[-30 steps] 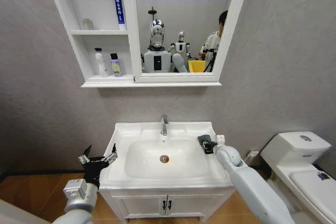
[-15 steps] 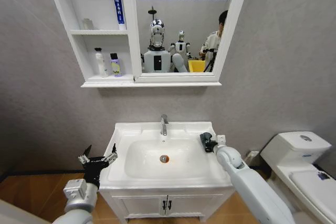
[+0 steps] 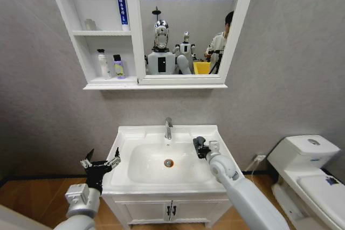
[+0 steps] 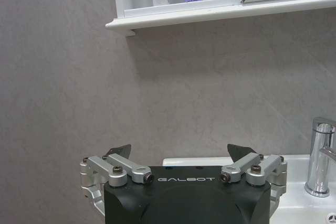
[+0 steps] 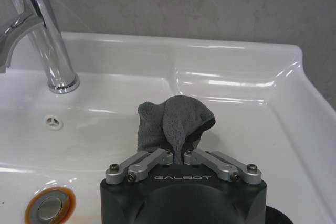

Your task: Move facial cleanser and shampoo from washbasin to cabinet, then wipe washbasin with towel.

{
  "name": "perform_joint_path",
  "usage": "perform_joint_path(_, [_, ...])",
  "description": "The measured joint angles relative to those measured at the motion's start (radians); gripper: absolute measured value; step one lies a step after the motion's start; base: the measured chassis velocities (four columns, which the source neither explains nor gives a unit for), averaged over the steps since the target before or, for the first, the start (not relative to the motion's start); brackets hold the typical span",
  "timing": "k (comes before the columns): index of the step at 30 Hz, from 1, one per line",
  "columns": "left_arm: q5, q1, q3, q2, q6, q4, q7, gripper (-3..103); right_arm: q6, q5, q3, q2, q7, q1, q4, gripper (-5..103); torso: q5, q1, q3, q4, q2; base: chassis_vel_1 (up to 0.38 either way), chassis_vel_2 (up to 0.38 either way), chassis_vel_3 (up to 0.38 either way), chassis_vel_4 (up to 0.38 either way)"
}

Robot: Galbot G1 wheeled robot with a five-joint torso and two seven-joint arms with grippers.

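My right gripper (image 3: pixel 200 147) is shut on the dark grey towel (image 5: pixel 173 125) and holds it down on the washbasin (image 3: pixel 125 138), at the right side of the sunken bowl near the back. The chrome tap (image 5: pixel 44 35) stands beyond the towel, and the round drain (image 3: pixel 168 162) lies in the bowl's middle. My left gripper (image 3: pixel 101 164) hangs open and empty off the washbasin's front left corner. On the cabinet (image 3: pixel 81 52), the lowest shelf bears a white bottle (image 3: pixel 102 64) and a small black-capped purple bottle (image 3: pixel 118 66); a blue tube (image 3: pixel 121 1) stands on the top shelf.
A white toilet (image 3: pixel 307 171) stands to the right. Under the washbasin is a two-door vanity with black handles (image 3: pixel 171 210). A grey wall lies behind. The mirror (image 3: pixel 186 22) reflects robots and a person in the room.
My right gripper has slid the towel leftward from the washbasin's right rim into the bowl's right side. The left arm has not moved.
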Motion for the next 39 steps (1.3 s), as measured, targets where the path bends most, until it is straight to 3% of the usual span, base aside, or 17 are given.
perform_joint_path(23, [0.000, 0.000, 0.000, 0.000, 0.000, 0.000, 0.000, 100, 0.018, -0.063, -0.030, 0.084, -0.038, -0.007, -0.176, 3, 0.0001, 0.000, 0.000, -0.0001, 0.000, 0.000, 0.000, 0.000, 0.000])
perform_joint_path(39, [0.000, 0.000, 0.000, 0.000, 0.000, 0.000, 0.000, 100, 0.034, -0.081, 0.019, 0.049, -0.061, -0.050, -0.167, 3, 0.0001, 0.000, 0.000, 0.0000, 0.000, 0.000, 0.000, 0.000, 0.000])
